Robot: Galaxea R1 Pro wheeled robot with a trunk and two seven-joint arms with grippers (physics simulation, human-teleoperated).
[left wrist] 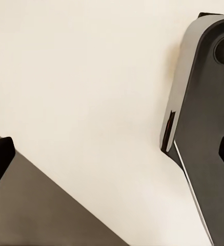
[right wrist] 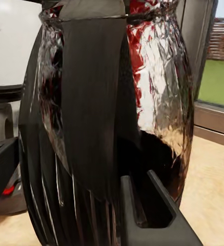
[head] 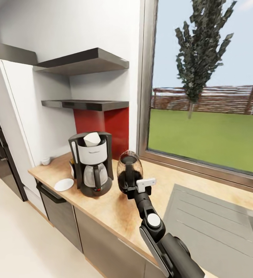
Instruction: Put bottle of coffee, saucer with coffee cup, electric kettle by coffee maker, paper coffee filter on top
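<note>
Looking across the countertop (head: 115,210) from the left: the coffee cup (head: 45,160) sits back by the white cabinet, well apart from the saucer (head: 64,184), which lies just beside the coffee maker (head: 91,164). The paper coffee filter (head: 91,139) is already on top of the machine, and I can just catch a bit of what I'd guess is the bottle of coffee (head: 71,168) tucked behind its left side.

Next along is the electric kettle (head: 129,172), standing upright just right of the coffee maker, long axis vertical, black handle facing back toward me. My right gripper (head: 136,189) is directly behind that handle. In the right wrist view the handle (right wrist: 94,102) runs top to bottom between my fingers (right wrist: 147,215), which are spread either side of it, not squeezing as far as I can tell.

Left gripper (left wrist: 112,159) is open too, pointing at pale floor, so the right arm owns this. I reckon the kettle is basically placed; cup onto saucer looks like what's left.
</note>
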